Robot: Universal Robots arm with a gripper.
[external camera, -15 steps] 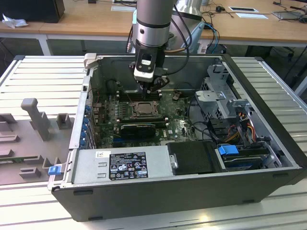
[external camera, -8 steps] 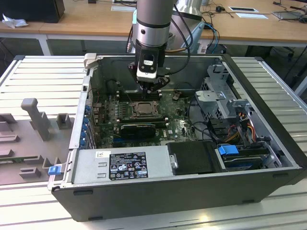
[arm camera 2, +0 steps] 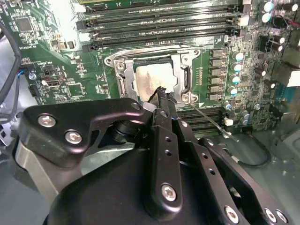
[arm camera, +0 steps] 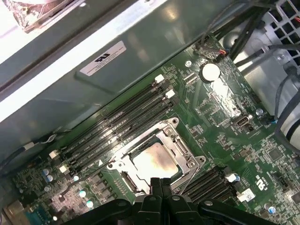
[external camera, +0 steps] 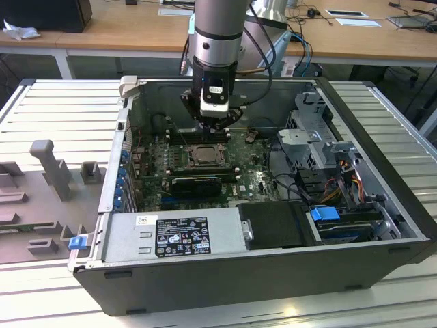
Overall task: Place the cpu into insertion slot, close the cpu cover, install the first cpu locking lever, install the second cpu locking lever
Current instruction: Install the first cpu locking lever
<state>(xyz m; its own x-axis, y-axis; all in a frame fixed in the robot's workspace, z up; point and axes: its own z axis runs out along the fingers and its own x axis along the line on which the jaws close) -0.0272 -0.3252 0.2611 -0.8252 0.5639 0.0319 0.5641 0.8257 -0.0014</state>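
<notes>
Gripper [arm camera: 161, 186] is low over the green board [arm camera: 225, 136], its two fingers pressed flat together with nothing between them: clenched and empty. The tip is in the air a few centimetres above the insertion slot [arm camera: 125, 181], touching nothing.

The cpu [arm camera: 154, 161] lies flat in the insertion slot. Its pale top shows through the window of the cpu cover [arm camera: 174, 143], which looks folded down around it. So placing and covering read as done, and I judge lever work to be the step in hand. In the second wrist view a thin wire locking lever [arm camera 2: 211, 119] runs out from the slot's corner nearest the tip. It slants across the memory slots [arm camera 2: 202, 127] on that side and looks unlatched.

To do this well, use the closed fingers as one blunt pusher. Bear on the lever's bar, never on the cover or the chip. Press steadily, because the springy wire can slide off so narrow a tip. Stay clear of the capacitors [arm camera 2: 236, 77] just beside the slot.

From the tip, the cpu lies roughly straight below, a few centimetres down. The lever's root is below the tip and off to the side, at the slot's corner.
</notes>
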